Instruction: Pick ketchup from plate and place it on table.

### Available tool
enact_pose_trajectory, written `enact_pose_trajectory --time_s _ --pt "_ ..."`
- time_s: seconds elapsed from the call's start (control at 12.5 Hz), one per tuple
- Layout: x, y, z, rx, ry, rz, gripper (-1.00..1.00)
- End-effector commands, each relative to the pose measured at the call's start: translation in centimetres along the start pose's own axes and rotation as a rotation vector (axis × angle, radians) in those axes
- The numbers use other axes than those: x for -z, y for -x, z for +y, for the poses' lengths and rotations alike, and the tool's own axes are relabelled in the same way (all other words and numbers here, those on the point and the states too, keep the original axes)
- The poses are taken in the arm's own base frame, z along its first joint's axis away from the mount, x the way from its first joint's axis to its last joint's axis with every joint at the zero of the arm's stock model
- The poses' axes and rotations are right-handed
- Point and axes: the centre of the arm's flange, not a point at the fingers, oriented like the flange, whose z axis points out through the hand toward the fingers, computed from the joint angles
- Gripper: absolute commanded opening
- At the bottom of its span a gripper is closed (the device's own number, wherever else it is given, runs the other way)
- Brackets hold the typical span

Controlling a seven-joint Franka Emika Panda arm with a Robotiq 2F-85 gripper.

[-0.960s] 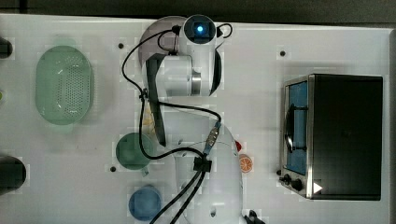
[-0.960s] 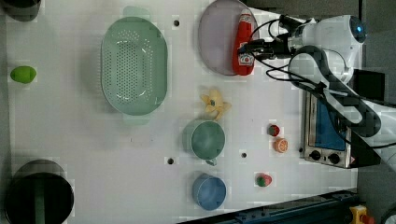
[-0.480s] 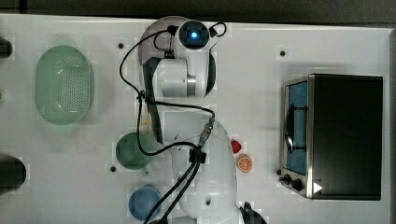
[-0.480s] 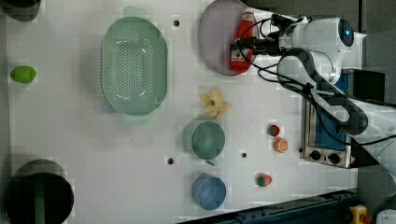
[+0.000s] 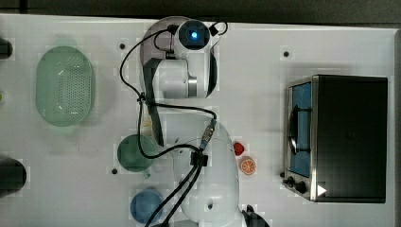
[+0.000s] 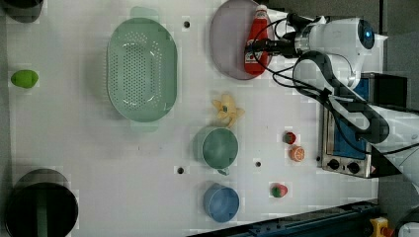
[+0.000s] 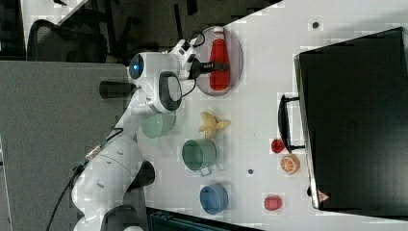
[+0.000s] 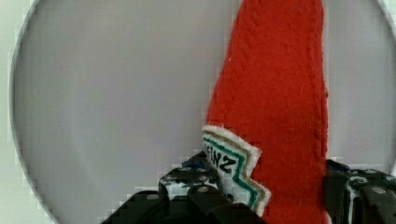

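We see a white worktop (image 6: 74,128) from several sides, with a white robot arm reaching over a pale grey round plate (image 6: 227,44) near the top edge of the left view. A red felt ketchup bottle (image 6: 256,42) with a white cap lies flat on the plate, along the plate's right side in the left view. The gripper (image 8: 275,186) is down at the bottle's labelled lower body. In the wrist view one black finger (image 8: 187,186) sits on each side of the red felt, the jaws closed around the bottle; they are gripping it. The bottle rests on the plate.

Elsewhere in the left view, a green basket (image 6: 142,69) sits left of the plate. A peeled banana (image 6: 227,109), a dark green cup (image 6: 220,147) and a blue bowl (image 6: 221,201) lie nearer the bottom. A toaster oven (image 6: 346,143) stands at the right.
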Motion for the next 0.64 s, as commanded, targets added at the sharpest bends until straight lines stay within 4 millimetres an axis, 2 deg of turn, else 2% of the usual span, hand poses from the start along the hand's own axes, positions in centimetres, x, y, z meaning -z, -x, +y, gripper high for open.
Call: enact_pose_trajectory --time_s 0.08,0.24,0.4,0.56,0.64 --pt "8.6 -2.6 0.9 -0.035 -0.013 0.12 0.17" --pt "13.7 -2.5 1.6 -0.072 -0.021 0.108 0.17" --pt "19.0 -1.3 2.5 -0.084 -0.008 0.048 0.17" --pt "24.2 0.6 3.6 -0.099 0.011 -0.016 0.17" --pt "26.2 2.0 4.4 -0.115 0.023 -0.056 0.17"
